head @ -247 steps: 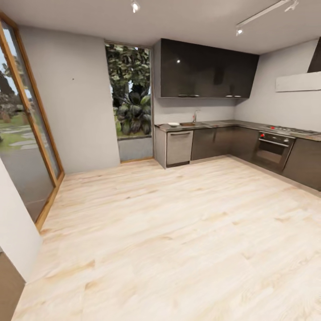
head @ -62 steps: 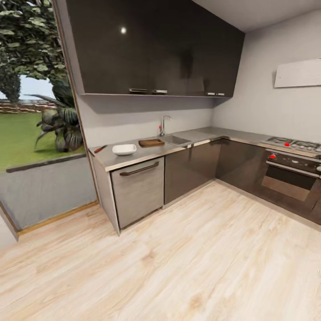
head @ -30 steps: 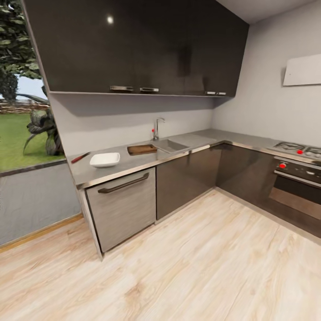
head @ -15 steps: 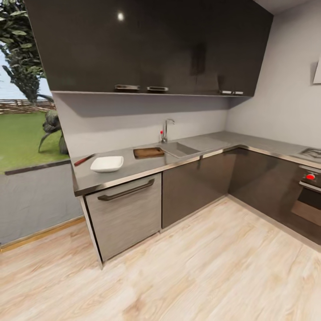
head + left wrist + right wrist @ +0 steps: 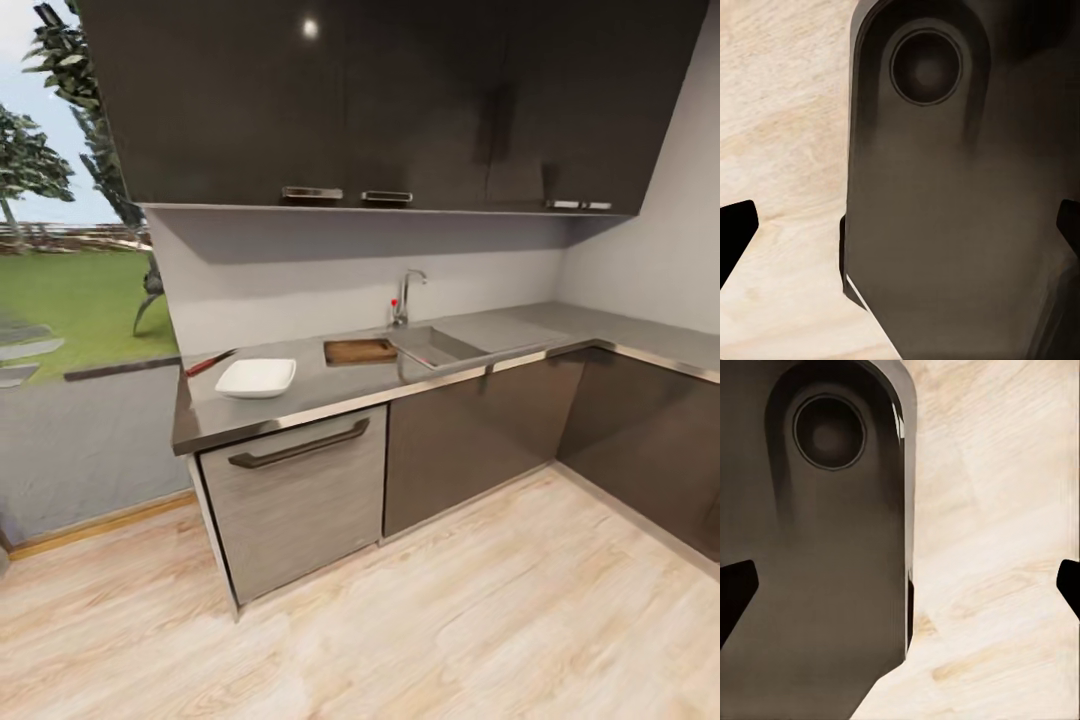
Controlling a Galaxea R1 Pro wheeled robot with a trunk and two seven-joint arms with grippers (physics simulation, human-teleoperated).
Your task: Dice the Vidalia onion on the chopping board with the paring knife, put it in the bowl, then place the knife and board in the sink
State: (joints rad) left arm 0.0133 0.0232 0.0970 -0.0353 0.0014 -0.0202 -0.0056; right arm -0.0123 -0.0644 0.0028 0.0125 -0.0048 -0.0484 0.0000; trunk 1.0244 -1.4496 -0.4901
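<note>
On the grey countertop (image 5: 330, 392) lies the brown chopping board (image 5: 360, 351), just left of the steel sink (image 5: 436, 347) with its chrome tap (image 5: 405, 296). The white square bowl (image 5: 256, 378) rests further left, and the paring knife (image 5: 209, 363) with its red-orange handle lies behind it near the counter's left end. The onion is hidden inside the basin. In the wrist views my left gripper (image 5: 900, 229) and right gripper (image 5: 900, 585) hang open over the wooden floor beside my dark body, with nothing between their fingers.
Dark wall cabinets (image 5: 400, 100) hang above the counter. A grey dishwasher front (image 5: 295, 495) with a bar handle sits under the bowl, with dark cupboard doors (image 5: 470, 440) to its right. The counter turns a corner at the right. Light wood floor (image 5: 420, 620) lies between me and the units.
The head camera has come nearer to the counter and turned, so the whole picture has shifted. Bowl, board and knife lie as before.
</note>
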